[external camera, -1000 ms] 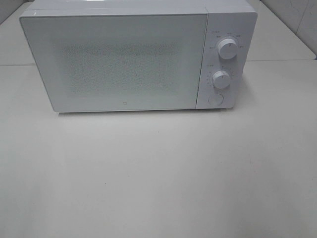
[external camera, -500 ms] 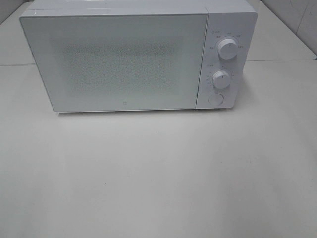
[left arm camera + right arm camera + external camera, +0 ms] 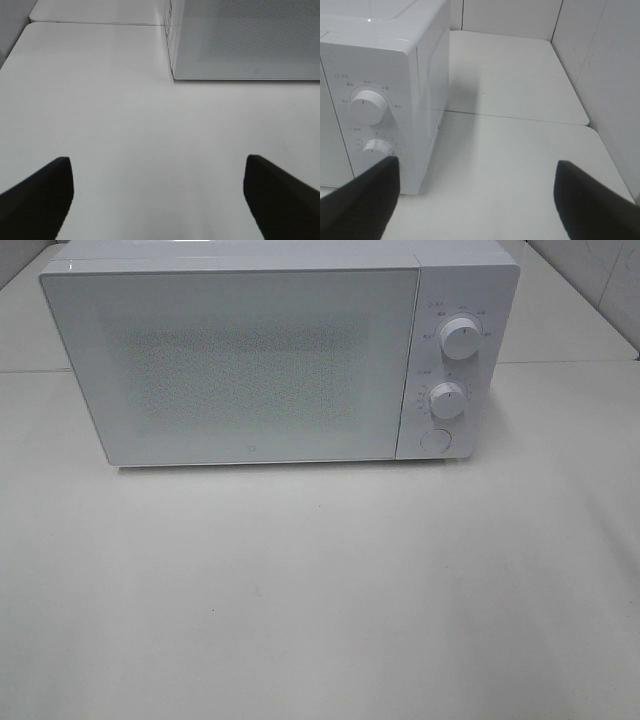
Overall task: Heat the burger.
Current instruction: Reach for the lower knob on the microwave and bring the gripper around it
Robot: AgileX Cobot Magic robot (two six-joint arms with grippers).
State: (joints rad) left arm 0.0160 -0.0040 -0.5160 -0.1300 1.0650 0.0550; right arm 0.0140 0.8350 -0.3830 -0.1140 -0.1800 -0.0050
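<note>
Burger: not visible in any view; not on the open bench [image 3: 320, 590], not in either tool. The microwave [image 3: 270, 355] stands at the far side of the bench with its door [image 3: 240, 365] closed, and the frosted panel hides the inside, so I cannot tell whether the burger is already in there. Left tool [image 3: 156, 159]: jaws wide, nothing between them, held above bare bench with the door's lower left corner ahead of it. Right tool [image 3: 477, 161]: jaws wide, empty, just off the microwave's right front corner, facing the bare bench to the right of it, with the control strip off to the left of its view. Controls sit in one column right of the door: upper knob [image 3: 459, 338], lower knob [image 3: 447, 400], round button [image 3: 435, 439] lowest. Judgement: the deciding relation is that this column lies on the right arm's side and close to it, well apart from the left tool; any press or knob turn falls to the right arm, while the left faces only the door panel.
</note>
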